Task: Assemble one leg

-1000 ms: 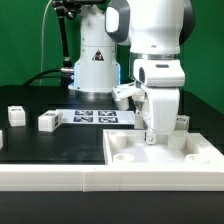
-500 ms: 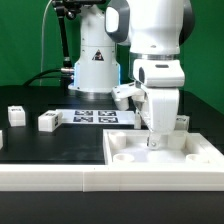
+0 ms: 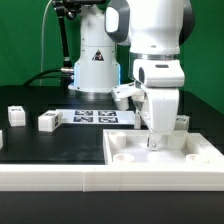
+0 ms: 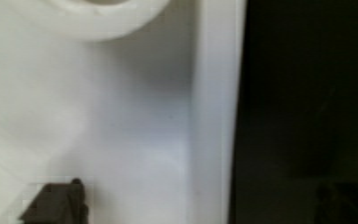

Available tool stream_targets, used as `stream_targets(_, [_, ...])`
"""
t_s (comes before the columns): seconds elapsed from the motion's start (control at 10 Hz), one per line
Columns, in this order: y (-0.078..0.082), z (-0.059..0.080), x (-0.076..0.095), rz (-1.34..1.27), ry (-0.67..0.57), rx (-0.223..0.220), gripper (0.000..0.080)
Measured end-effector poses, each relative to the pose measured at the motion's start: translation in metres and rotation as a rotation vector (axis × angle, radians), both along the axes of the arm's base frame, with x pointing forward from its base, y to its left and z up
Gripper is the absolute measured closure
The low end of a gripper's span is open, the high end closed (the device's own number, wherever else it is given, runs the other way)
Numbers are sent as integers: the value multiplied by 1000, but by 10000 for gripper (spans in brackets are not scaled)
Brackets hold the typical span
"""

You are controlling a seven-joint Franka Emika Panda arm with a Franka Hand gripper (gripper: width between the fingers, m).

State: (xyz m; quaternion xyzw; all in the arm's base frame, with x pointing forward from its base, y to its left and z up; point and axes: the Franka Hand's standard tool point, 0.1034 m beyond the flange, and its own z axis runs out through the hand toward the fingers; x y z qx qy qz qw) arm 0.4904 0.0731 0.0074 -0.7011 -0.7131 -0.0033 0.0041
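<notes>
1. White plastic makes up the shallow, tray-like panel (image 3: 200,145), which lies flat on the black table (image 3: 40,150). It has a low raised wall and round sockets moulded into its corners, such as the socket (image 3: 121,155) nearest the camera.
2. Inside the panel's walls the only thing showing is one dark finger (image 4: 51,200) of the gripper (image 3: 152,140), low over the smooth, matte floor close to a rounded socket (image 4: 105,15).
3. The gripper straddles the panel's far wall. In the wrist view its jaws stand wide apart, one over the white floor and the other, dim against the black table, outside the wall. Nothing is held between them.
4. The leg (image 3: 48,121), a small stubby white post with a black-and-white square tag, sits on the table well apart from the panel, toward the exterior view's left.
5. A second leg (image 3: 14,115) rests further to that side, and a third leg (image 3: 182,122) stands just beyond the panel's far wall, near the gripper.
6. Between them lies the thin, flat marker board (image 3: 95,116), printed with square tags.
7. A long white rail (image 3: 50,180) with a smooth face runs along the table's front edge.
</notes>
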Motion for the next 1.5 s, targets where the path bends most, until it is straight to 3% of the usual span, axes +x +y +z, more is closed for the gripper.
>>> stream_targets(0.5, [10,53,-10,-101,-27,-30,150])
stream_targets(0.9, [10,50,-11,-319,-22,-22,150])
stream_targets(1.2, [11,43,-24,-773,-18,23,150])
stream_targets(1.5, [36,39,-30,-1180,-6,57,150])
